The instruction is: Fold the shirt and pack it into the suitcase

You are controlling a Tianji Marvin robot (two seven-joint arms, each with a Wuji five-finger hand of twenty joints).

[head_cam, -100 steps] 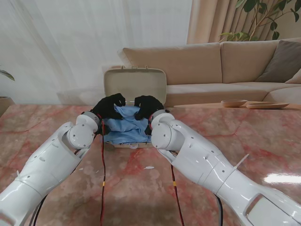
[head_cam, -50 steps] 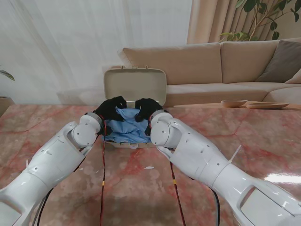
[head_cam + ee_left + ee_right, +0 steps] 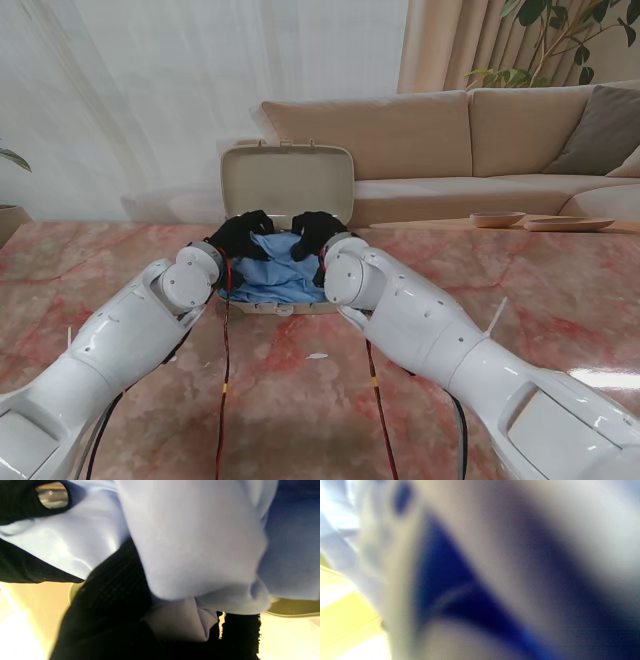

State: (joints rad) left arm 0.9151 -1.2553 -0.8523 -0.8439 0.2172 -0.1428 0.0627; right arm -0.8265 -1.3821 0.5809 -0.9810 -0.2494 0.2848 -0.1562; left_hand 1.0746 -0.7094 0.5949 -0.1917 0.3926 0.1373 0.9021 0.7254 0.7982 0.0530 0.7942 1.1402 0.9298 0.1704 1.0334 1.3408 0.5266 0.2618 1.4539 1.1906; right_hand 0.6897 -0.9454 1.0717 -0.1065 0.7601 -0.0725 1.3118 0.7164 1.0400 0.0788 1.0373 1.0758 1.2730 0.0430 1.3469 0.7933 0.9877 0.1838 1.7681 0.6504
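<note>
The marble tabletop [image 3: 300, 400] fills the near half of the stand's view, with a beige sofa [image 3: 470, 140] beyond it at about one o'clock. At twelve o'clock on the tabletop stands the cream suitcase [image 3: 287, 180], its lid propped upright and facing the robot. The folded blue shirt [image 3: 272, 272] lies in the open lower shell, bunched and creased, its near edge riding at or over the near rim.

Both white arms reach in from the bottom corners. The left hand [image 3: 240, 235], in a black glove, sits at the shirt's ten o'clock corner with its fingers [image 3: 112, 585] clenched on a fold of the cloth, as the left wrist view shows. The right hand [image 3: 318, 232] rests at the shirt's two o'clock corner with its fingers curled on the cloth; its wrist view is too blurred to confirm a grasp, though it looks to be holding.

The risks appear to be these: cloth left over the near rim would catch when the lid closes, and fingers lifting away while tangled in the fabric could drag the shirt out or undo its fold.
</note>
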